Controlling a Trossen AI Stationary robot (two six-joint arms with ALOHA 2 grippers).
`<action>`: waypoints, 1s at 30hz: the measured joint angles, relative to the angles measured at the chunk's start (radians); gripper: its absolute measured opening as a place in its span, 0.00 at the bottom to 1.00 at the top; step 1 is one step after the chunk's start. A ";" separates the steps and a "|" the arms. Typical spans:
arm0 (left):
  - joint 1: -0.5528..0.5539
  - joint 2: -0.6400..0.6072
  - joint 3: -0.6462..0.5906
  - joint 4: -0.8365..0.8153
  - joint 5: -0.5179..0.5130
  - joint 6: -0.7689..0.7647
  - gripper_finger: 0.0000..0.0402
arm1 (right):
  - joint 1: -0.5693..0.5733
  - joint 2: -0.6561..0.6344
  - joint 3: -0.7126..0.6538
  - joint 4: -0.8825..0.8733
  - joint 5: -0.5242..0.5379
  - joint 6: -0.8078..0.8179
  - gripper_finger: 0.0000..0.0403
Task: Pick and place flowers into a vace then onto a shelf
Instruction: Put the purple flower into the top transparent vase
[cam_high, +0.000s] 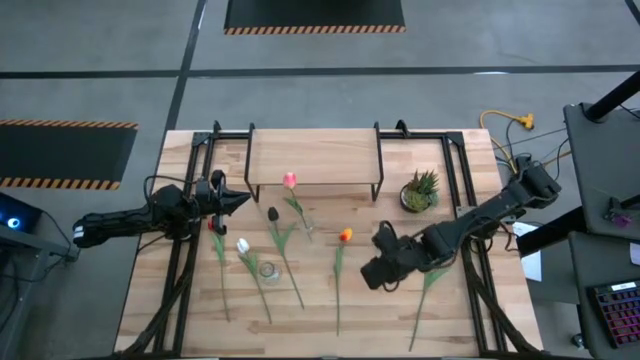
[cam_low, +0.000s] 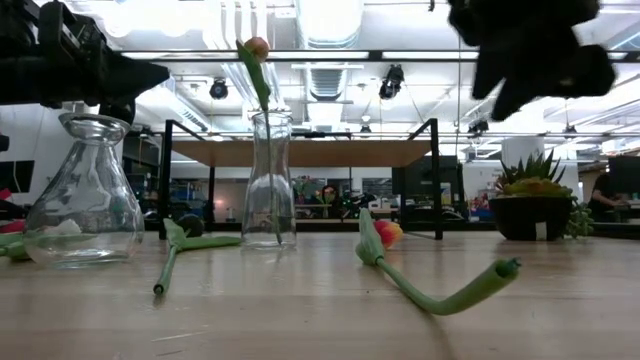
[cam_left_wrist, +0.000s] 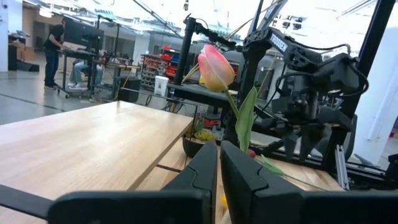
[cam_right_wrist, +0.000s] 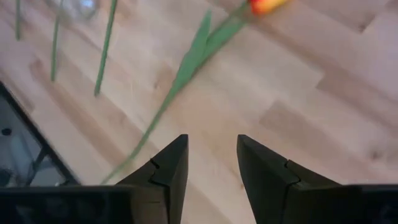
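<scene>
While the left end effector (cam_high: 240, 199) rests shut, the right end effector (cam_high: 372, 272) hovers open above the orange tulip (cam_high: 345, 236).

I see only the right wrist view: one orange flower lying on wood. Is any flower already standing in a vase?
Observer: Yes. The pink tulip stands in the narrow vase, in front of the shelf.
Operator: Where is the left gripper?
Observer: The left gripper is shut and holds nothing, near the shelf's left end.
Operator: And where is my right gripper on the table?
Observer: In the high view the right gripper, open, hovers just right of the orange tulip.
</scene>
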 joint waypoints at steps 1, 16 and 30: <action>0.000 0.000 0.000 0.000 0.000 0.000 0.01 | 0.016 0.000 0.000 -0.004 -0.004 0.024 0.31; 0.000 0.000 0.001 0.006 0.000 0.000 0.01 | 0.290 0.000 -0.006 -0.337 -0.034 0.613 0.25; 0.000 0.000 0.002 0.005 0.000 0.000 0.01 | 0.415 0.071 -0.135 -0.328 -0.231 0.873 0.39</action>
